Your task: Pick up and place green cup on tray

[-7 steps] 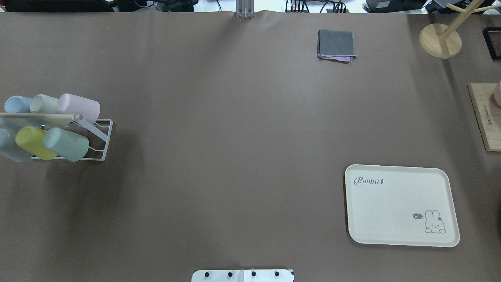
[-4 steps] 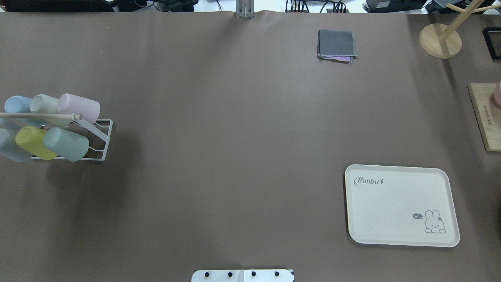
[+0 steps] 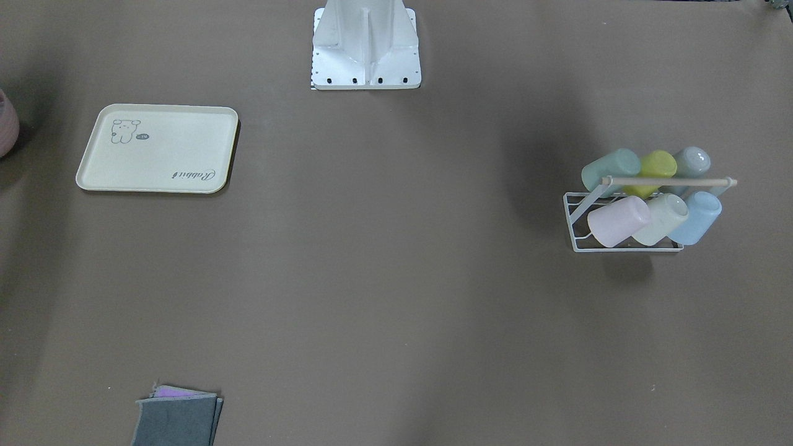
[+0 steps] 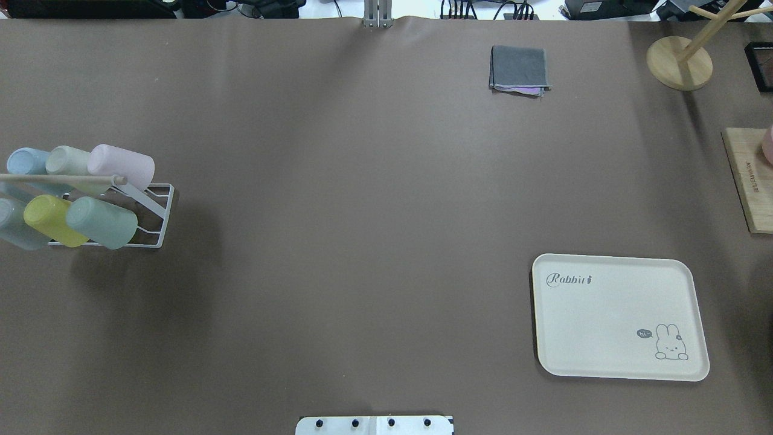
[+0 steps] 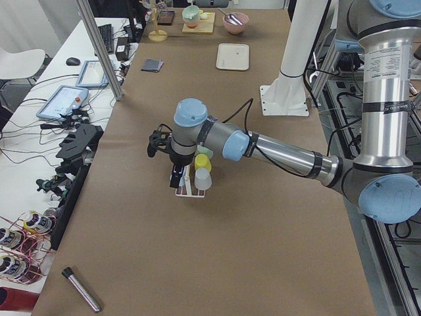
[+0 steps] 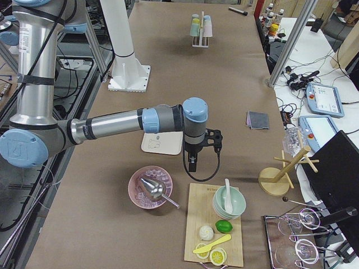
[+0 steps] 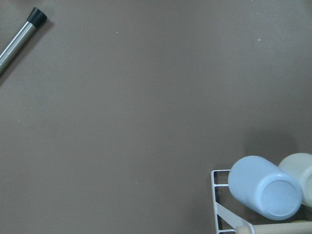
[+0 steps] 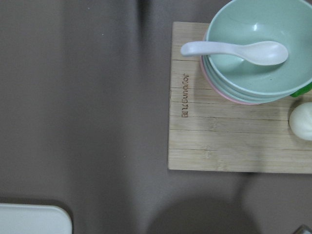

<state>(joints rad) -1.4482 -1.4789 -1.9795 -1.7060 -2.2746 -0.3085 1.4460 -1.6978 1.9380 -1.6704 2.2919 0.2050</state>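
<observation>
A: The mint-green handleless cup (image 4: 102,222)?
B: Smooth, matt, plastic-looking. Its white wire rack (image 4: 167,214) looks like painted metal, with a wooden rod (image 4: 60,179).
A: The cream rectangular tray (image 4: 604,314)?
B: Matt too, like the brown table cover (image 4: 362,211).

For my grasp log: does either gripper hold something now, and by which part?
Nothing seems held: the green cup sits on the rack, untouched. The left gripper and right gripper hang in the air.

**Brown table, goods at both ends**

A brown-covered table (image 4: 362,211) carries a cream tray (image 4: 604,314) toward the robot's right and a white wire rack (image 4: 148,206) at its far left. A folded grey cloth (image 4: 519,67) lies near the far edge. A wooden board (image 4: 749,187) and a round wooden stand base (image 4: 677,63) sit at the right.
</observation>
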